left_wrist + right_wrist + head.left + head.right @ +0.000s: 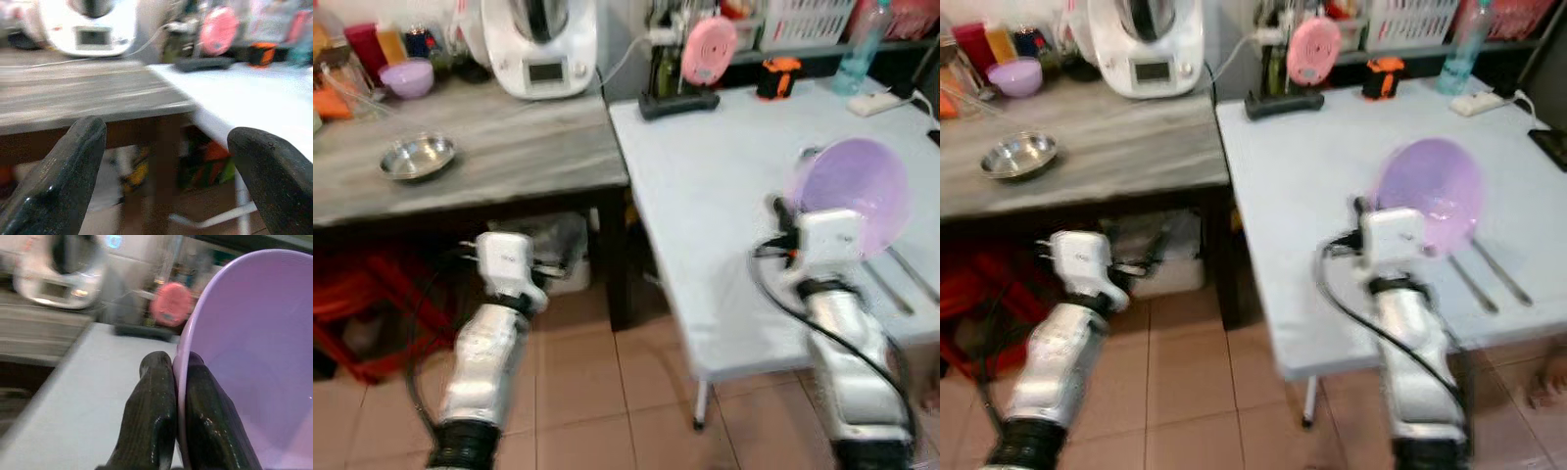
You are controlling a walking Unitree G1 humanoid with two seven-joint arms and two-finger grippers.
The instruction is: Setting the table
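Observation:
My right gripper (pixel 178 377) is shut on the rim of a purple plastic bowl (pixel 857 191), one finger outside and one inside, and holds it tilted above the right part of the white table (pixel 705 166). Two metal utensils (pixel 1489 274) lie on that table just beside the bowl. My left gripper (pixel 166 161) is open with nothing between its fingers (pixel 63 181), low in front of the grey wooden table (pixel 509 147). A steel bowl (pixel 417 156) sits on the grey table, and a second purple bowl (pixel 407 76) stands at its back left.
A white kitchen machine (pixel 540 44) stands at the back of the grey table. On the white table's far side are a pink disc on a black stand (pixel 705 54), an orange-black object (pixel 778 76), a water bottle (pixel 857 44) and a power strip (pixel 873 102). Red stools (pixel 362 313) stand under the grey table.

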